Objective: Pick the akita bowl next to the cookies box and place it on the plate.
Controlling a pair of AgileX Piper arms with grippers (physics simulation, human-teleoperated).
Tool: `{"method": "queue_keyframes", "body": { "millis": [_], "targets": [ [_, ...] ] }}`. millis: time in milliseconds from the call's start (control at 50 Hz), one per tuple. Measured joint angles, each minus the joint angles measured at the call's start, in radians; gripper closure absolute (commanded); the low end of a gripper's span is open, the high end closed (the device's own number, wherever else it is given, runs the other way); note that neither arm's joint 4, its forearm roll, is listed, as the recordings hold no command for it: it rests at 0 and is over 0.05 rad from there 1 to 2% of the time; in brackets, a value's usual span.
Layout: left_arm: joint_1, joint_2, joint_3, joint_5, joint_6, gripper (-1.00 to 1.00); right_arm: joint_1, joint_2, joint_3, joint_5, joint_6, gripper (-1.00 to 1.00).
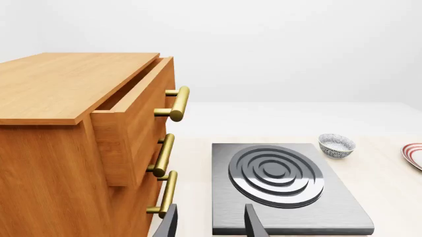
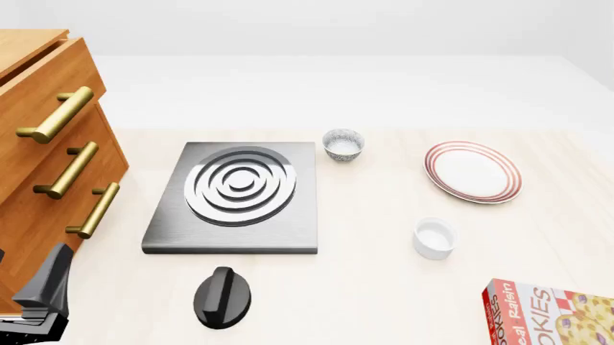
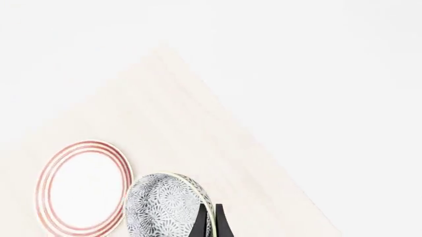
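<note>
The grey-and-white patterned akita bowl (image 3: 165,207) hangs tilted above the table beside the red-ringed white plate (image 3: 82,187), its rim pinched in your right gripper (image 3: 209,222), while your left gripper (image 1: 209,224) stands parted, holding nothing, before the steel burner plate (image 1: 287,190).

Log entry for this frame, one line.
right gripper: shut on akita bowl rim, lifted | plate: empty | left gripper: open, idle near stove
</note>
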Motion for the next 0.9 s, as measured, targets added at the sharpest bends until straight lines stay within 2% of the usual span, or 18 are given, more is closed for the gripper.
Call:
{"method": "queue_keyframes", "body": {
  "millis": [280, 420, 640, 900],
  "targets": [
    [0.000, 0.000, 0.000, 0.000, 0.000, -1.00, 0.064, 0.007, -0.019, 0.008, 0.051, 1.00],
    [0.000, 0.000, 0.000, 0.000, 0.000, -1.00, 0.102, 0.019, -0.016, -0.009, 0.101, 1.00],
    [0.000, 0.000, 0.000, 0.000, 0.000, -1.00, 0.174, 0.033, 0.036, -0.076, 0.245, 1.00],
    [0.000, 0.000, 0.000, 0.000, 0.000, -1.00, 0.246, 0.065, 0.103, -0.163, 0.379, 1.00]
  ]
}}
